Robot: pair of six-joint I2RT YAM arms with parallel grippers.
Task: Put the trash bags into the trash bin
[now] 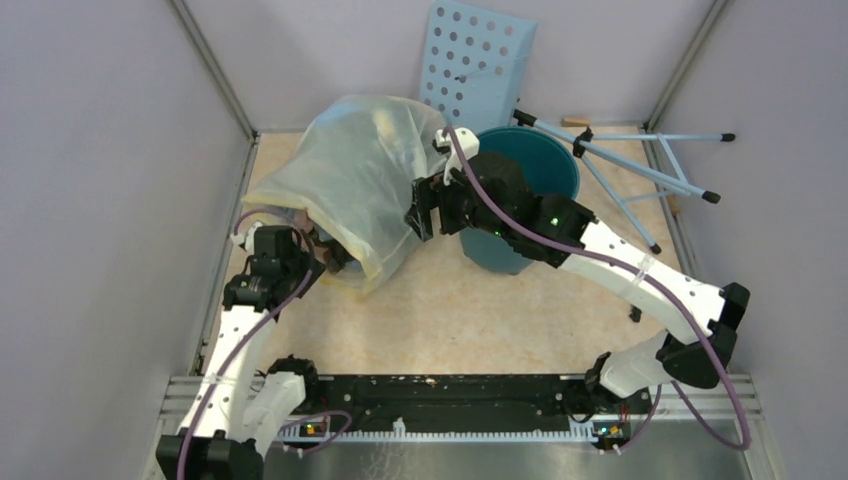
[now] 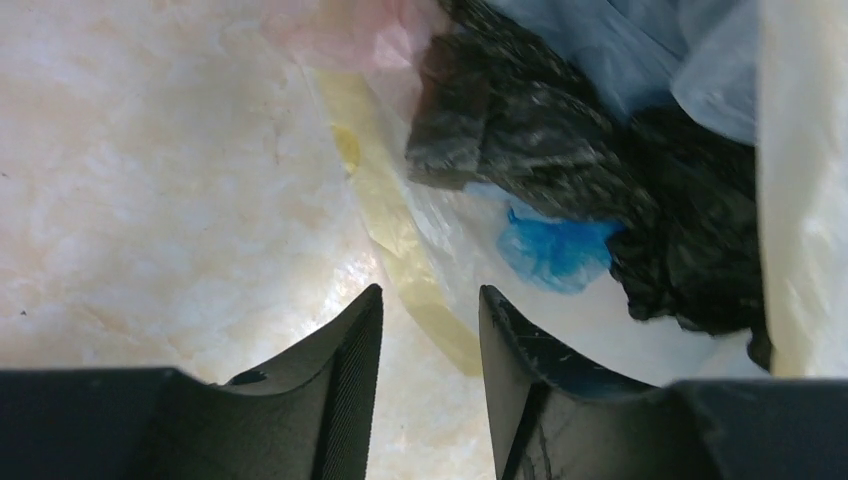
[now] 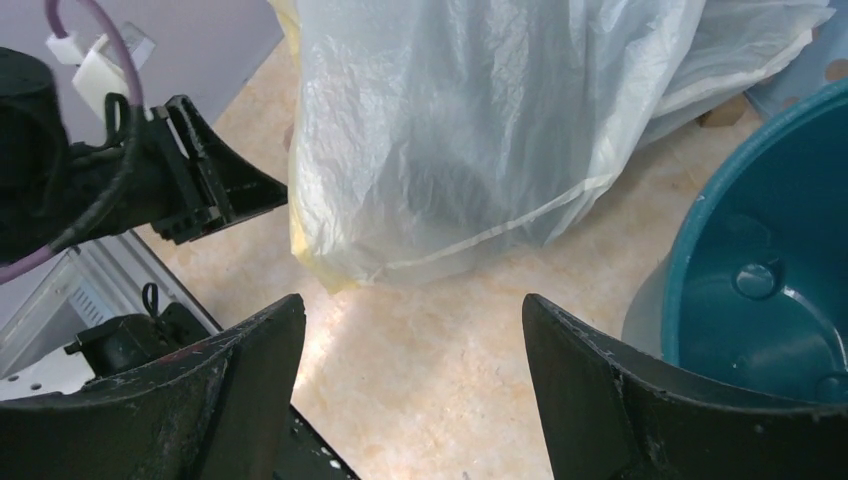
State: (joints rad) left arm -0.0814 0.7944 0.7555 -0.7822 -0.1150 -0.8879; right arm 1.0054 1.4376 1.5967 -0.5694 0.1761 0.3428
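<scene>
The trash bag (image 2: 560,170), dark, crinkly and crumpled, lies inside the mouth of a large pale yellowish bag (image 1: 350,180). My left gripper (image 2: 428,300) hovers just short of it, over the pale bag's yellow hem, open with nothing between its fingers. From above, the left gripper (image 1: 322,258) is at that bag's lower opening. The teal trash bin (image 1: 540,170) stands upright at the back right, partly covered by my right arm. My right gripper (image 3: 412,310) is wide open and empty above bare floor, between the pale bag (image 3: 480,130) and the bin (image 3: 760,290).
A light blue perforated panel (image 1: 475,60) leans on the back wall behind the bin. A folded stand with pale blue legs (image 1: 640,165) lies at the back right. A blue plastic scrap (image 2: 555,250) and pink film (image 2: 350,30) sit beside the dark bag. Walls enclose three sides.
</scene>
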